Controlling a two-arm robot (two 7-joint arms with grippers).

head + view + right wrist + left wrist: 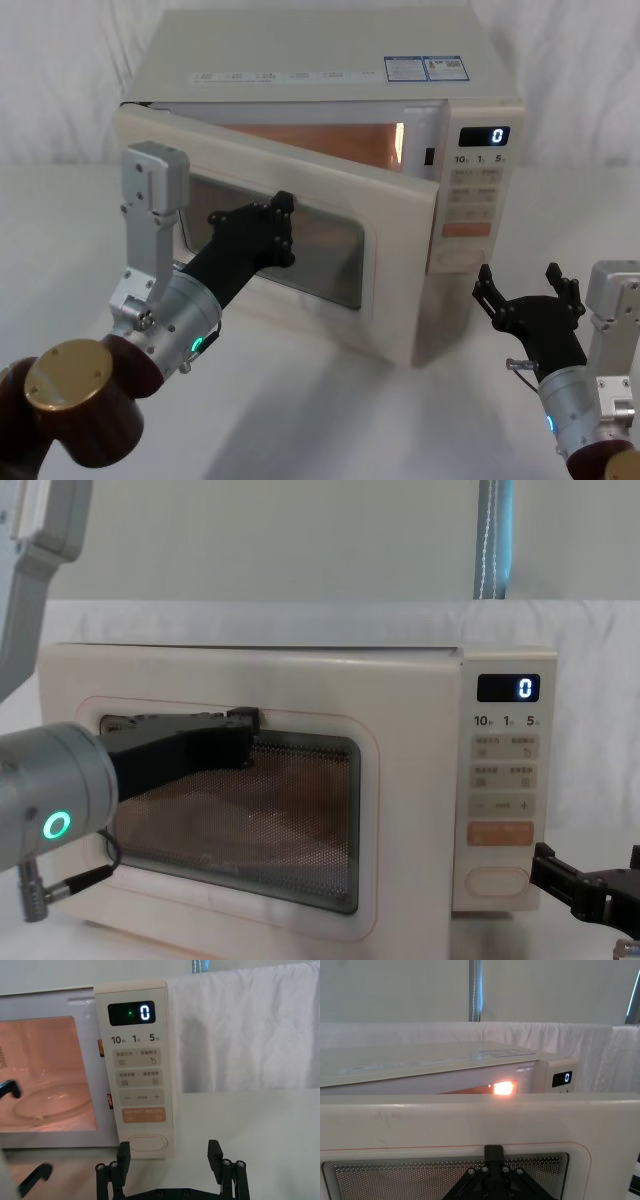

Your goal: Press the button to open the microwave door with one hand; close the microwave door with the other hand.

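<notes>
On my head view the left gripper (280, 228) sits left of centre, its long black fingers drawn together and pressed flat against the glass of the microwave door (390, 300); it grasps nothing. That door stands partly open, swung out toward me, with the lit orange cavity showing behind its upper edge. The chest view hides that gap: from there the door (400, 830) looks almost flush with the cabinet, and the left gripper (243, 730) crosses the upper left of the window. At the lower right of the head view, the right gripper (528, 288) hovers with its fingers spread wide and empty, just in front of the keypad panel (478, 195). The right wrist view shows the button (147, 1143) at bottom centre, between the raised fingertips (123, 1150) and apart from them, under the orange key (144, 1115) and a display (131, 1013) reading 0.
</notes>
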